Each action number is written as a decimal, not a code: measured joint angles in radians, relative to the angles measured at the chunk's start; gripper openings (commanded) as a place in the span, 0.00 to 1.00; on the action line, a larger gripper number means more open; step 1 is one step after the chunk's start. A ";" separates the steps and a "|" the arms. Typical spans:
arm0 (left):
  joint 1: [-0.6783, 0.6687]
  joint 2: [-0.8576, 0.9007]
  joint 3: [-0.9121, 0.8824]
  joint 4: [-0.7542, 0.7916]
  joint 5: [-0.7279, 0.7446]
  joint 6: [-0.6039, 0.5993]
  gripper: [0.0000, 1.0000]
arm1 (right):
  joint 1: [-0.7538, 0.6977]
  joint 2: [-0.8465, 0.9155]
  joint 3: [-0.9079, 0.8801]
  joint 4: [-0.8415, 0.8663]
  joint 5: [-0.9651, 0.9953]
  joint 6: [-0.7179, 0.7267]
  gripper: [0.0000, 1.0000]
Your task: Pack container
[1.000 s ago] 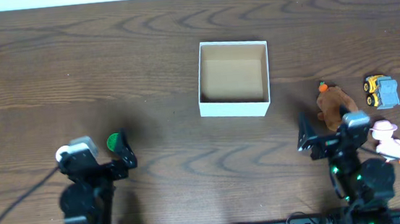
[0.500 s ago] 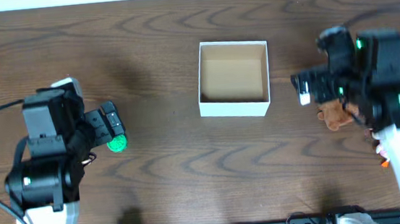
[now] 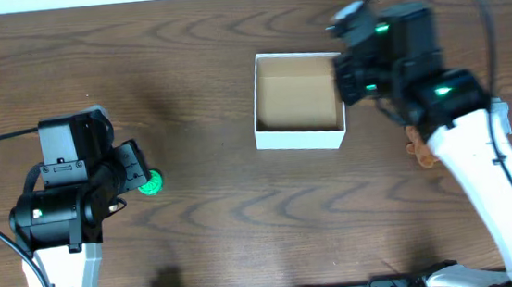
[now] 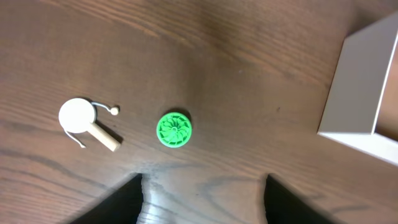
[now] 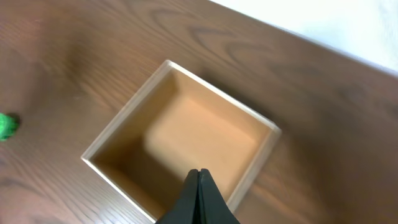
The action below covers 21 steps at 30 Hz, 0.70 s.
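The container (image 3: 300, 140), a white square box with a tan inside, stands mid-table and has nothing in it. My right gripper (image 3: 347, 70) hovers over its right wall; in the right wrist view the fingers (image 5: 199, 199) are pressed together with nothing between them, above the container's rim (image 5: 127, 112). My left gripper (image 3: 142, 172) is beside a green round toy (image 3: 152, 183). Seen from the left wrist, that green toy (image 4: 173, 129) lies on the wood ahead of the left gripper (image 4: 202, 199), whose jaws stand apart and hold nothing.
A small white drum toy with a wooden handle (image 4: 87, 121) lies left of the green toy. A brown plush (image 3: 420, 146) sits right of the container, partly under the right arm. The container's white wall (image 4: 360, 87) shows at the right of the left wrist view.
Both arms came up from the table's front edge. The right one swung from the plush to the container's right wall and shut empty. The left gripper stayed beside the green toy.
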 measured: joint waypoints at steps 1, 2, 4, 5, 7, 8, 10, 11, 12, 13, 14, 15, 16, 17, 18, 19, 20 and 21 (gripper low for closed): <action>0.000 0.000 0.000 -0.002 0.000 0.000 0.24 | 0.039 0.014 0.005 0.016 0.027 0.001 0.01; 0.000 0.000 0.000 -0.003 0.000 0.001 0.24 | 0.074 0.032 0.008 0.027 0.048 0.001 0.01; 0.000 0.000 0.000 -0.005 0.000 0.003 0.24 | 0.124 0.080 0.011 0.037 0.082 0.006 0.01; 0.000 0.000 0.000 -0.006 0.000 0.003 0.23 | 0.143 0.114 0.011 0.037 0.096 0.012 0.01; 0.000 0.000 0.000 -0.005 0.000 0.002 0.24 | 0.164 0.179 0.011 0.038 0.114 0.026 0.01; 0.000 0.000 0.000 -0.005 0.000 0.003 0.24 | 0.169 0.217 0.011 0.038 0.123 0.035 0.01; 0.000 0.000 0.000 -0.005 0.000 0.003 0.24 | 0.178 0.284 0.011 0.040 0.130 0.047 0.01; 0.000 0.000 0.000 -0.005 0.000 0.002 0.24 | 0.180 0.314 0.011 0.040 0.129 0.052 0.01; 0.000 0.000 0.000 -0.006 0.000 0.003 0.24 | 0.181 0.339 0.010 0.042 0.122 0.057 0.01; 0.000 0.000 0.000 -0.006 0.000 0.002 0.24 | 0.181 0.361 0.010 0.042 0.109 0.060 0.01; 0.000 0.000 0.000 -0.006 0.000 0.003 0.23 | 0.181 0.379 0.010 0.043 0.092 0.063 0.01; 0.000 0.000 0.000 -0.006 0.000 0.002 0.24 | 0.181 0.391 0.010 0.043 0.076 0.063 0.01; 0.000 0.000 0.000 -0.006 0.000 0.002 0.24 | 0.181 0.400 0.010 0.043 0.058 0.062 0.01; 0.000 0.000 0.000 -0.006 0.000 0.002 0.24 | 0.182 0.408 0.010 0.044 0.034 0.061 0.01; 0.000 0.000 0.000 -0.006 0.000 0.002 0.24 | 0.184 0.411 0.010 0.043 0.007 0.056 0.01; 0.000 0.000 0.000 -0.006 0.000 0.003 0.24 | 0.186 0.414 0.010 0.043 -0.016 0.050 0.01; 0.000 0.000 0.000 -0.006 0.000 0.002 0.24 | 0.189 0.414 0.010 0.041 -0.047 0.039 0.01; 0.000 0.000 0.000 -0.006 0.000 0.002 0.24 | 0.193 0.414 0.010 0.038 -0.076 0.028 0.01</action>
